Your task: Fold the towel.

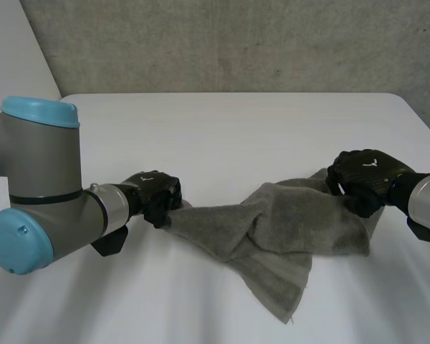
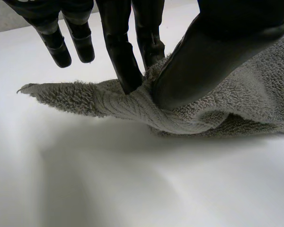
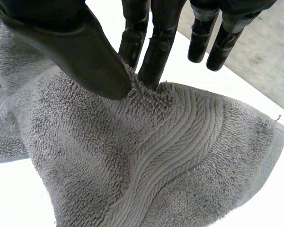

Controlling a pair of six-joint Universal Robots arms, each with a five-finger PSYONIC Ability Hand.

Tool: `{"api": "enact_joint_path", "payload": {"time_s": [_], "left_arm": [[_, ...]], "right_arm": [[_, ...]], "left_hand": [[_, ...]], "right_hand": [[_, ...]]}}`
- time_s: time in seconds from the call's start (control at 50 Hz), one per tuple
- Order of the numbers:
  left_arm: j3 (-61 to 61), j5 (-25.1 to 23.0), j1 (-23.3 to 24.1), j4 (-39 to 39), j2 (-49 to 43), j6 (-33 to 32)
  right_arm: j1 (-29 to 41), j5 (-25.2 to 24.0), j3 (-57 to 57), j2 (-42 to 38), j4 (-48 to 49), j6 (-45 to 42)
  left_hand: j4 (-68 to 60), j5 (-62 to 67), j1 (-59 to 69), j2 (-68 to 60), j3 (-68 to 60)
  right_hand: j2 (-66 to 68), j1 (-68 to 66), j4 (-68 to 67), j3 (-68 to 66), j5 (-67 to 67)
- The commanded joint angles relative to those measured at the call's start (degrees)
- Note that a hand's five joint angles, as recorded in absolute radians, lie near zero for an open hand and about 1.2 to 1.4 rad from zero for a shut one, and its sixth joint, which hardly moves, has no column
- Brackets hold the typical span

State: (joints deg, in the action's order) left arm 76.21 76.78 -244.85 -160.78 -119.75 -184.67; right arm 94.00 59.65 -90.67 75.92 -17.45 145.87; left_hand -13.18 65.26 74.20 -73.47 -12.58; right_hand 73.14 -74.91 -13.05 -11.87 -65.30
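Note:
A grey towel (image 1: 287, 236) lies crumpled across the white table (image 1: 222, 136), stretched between both hands, with one corner hanging toward the front. My left hand (image 1: 156, 197) is at the towel's left end. In the left wrist view its thumb (image 2: 203, 61) and fingers (image 2: 120, 56) pinch a ridge of the towel (image 2: 132, 106) near a corner. My right hand (image 1: 365, 178) is at the towel's right end. In the right wrist view its thumb (image 3: 80, 52) and fingers (image 3: 156, 52) pinch the towel (image 3: 146, 151) close to its edge.
A grey wall (image 1: 236, 43) rises behind the table's far edge. Bare table surface lies beyond the towel and in front of it. My left arm (image 1: 36, 193) reaches in low at the near left.

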Motion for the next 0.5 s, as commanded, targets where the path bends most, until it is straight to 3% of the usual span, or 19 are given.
{"api": "enact_joint_path", "payload": {"time_s": [0.02,0.1,0.14,0.2,0.24,0.28,0.38,0.5], "left_arm": [[-7.5,1.8,-0.4,-4.1,-5.7,-2.2],[-13.9,5.6,-1.7,-8.1,-8.0,-4.6],[-19.9,10.6,-3.3,-13.8,-8.0,-6.1],[-24.4,13.4,-3.6,-20.2,-5.0,-6.6],[-25.2,13.6,-3.8,-23.3,-2.2,-6.4],[-25.1,13.6,-4.0,-26.2,1.0,-6.3],[-19.7,13.2,-4.1,-33.6,10.5,-6.3],[-6.6,7.9,-4.4,-38.6,16.7,-6.3]], "right_arm": [[5.4,0.0,9.8,-9.4,1.8,-7.0],[7.6,2.2,16.6,-12.6,7.3,-6.9],[8.4,6.2,23.8,-12.4,17.3,-4.7],[8.4,8.9,27.3,-10.7,23.5,-2.1],[7.7,13.0,31.0,-5.3,34.9,5.8],[7.2,14.1,31.8,-2.7,39.6,10.8],[4.6,11.9,30.1,2.1,41.3,17.7],[3.6,2.9,19.9,4.3,37.5,17.9]], "left_hand": [[3.2,4.7,5.8,-6.5,2.6],[3.2,4.7,5.8,-6.5,2.6],[3.2,4.7,5.8,-6.5,2.6],[3.2,4.7,5.8,-6.5,2.6],[3.2,4.7,5.8,-6.5,2.6],[3.2,4.7,5.8,-6.5,2.6],[3.2,4.7,5.8,-6.5,2.6],[3.2,4.7,5.8,-6.5,2.6]], "right_hand": [[6.9,-5.1,3.1,1.9,-4.7],[6.9,-5.1,3.1,1.9,-4.7],[6.9,-5.1,3.1,1.9,-4.7],[6.9,-5.1,3.1,1.9,-4.7],[6.9,-5.1,3.1,1.9,-4.7],[6.9,-5.1,3.1,1.9,-4.7],[6.9,-5.1,3.1,1.9,-4.7],[6.9,-5.1,3.1,1.9,-4.7]]}}
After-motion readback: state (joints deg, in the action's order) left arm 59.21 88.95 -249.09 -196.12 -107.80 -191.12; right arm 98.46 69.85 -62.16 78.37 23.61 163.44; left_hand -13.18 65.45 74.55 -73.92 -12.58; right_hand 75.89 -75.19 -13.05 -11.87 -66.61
